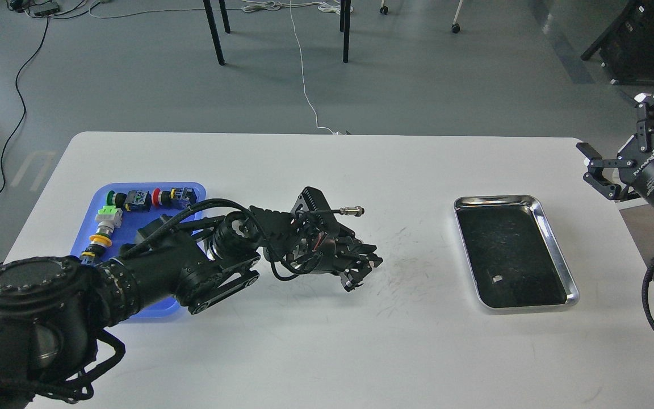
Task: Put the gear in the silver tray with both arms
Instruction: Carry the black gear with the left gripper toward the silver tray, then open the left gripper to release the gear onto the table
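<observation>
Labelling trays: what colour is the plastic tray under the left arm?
Blue, seen best in the head view: plastic tray, partly hidden by the left arm.

A blue plastic tray [188, 192] of small coloured parts [107, 218] (buttons, connectors) sits on the white table [304, 352].

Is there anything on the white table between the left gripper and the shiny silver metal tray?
Nothing visible. The left gripper sits mid-table, and only bare white table with faint scuff marks lies between it and the silver tray on the right. The blue plastic tray of parts lies behind it, to the left.
</observation>
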Motion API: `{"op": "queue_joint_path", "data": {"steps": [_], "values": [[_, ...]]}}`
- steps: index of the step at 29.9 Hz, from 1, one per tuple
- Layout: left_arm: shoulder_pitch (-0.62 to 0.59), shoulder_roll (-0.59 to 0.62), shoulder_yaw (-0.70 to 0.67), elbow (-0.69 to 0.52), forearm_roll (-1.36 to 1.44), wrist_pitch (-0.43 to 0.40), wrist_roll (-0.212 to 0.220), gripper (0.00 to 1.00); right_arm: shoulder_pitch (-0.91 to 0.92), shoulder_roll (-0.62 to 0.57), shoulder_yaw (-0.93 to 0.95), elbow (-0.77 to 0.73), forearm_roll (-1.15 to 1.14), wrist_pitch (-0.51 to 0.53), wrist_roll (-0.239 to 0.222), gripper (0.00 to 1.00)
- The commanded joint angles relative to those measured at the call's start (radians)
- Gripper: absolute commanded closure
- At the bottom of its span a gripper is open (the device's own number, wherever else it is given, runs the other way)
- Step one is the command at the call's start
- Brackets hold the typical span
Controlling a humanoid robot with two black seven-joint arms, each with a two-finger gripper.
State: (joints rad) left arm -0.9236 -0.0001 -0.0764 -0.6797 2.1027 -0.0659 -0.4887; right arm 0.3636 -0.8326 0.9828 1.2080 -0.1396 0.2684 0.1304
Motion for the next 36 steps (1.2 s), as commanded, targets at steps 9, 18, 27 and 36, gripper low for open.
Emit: {"op": "queue_joint_path", "data": {"steps": [9, 18, 27, 36], "values": [[0.029, 0.000, -0.002, 0.000, 0.000, 0.000, 0.000, 0.84, 0.006, 0.003, -0.003, -0.002, 0.000, -0.005, 0.000, 0.01], [0.029, 0.000, -0.011, -0.001, -0.012, 0.000, 0.000, 0.72, 0.006, 0.001, -0.003, -0.002, -0.021, -0.001, 0.000, 0.01], [0.026, 0.000, -0.014, -0.011, -0.047, 0.000, 0.000, 0.63, 0.032, 0.000, -0.055, -0.012, -0.049, 0.002, 0.000, 0.01], [-0.062, 0.000, -0.020, -0.075, -0.182, -0.003, 0.000, 0.55, 0.070, -0.016, -0.082, -0.010, -0.049, 0.003, 0.000, 0.01]]}}
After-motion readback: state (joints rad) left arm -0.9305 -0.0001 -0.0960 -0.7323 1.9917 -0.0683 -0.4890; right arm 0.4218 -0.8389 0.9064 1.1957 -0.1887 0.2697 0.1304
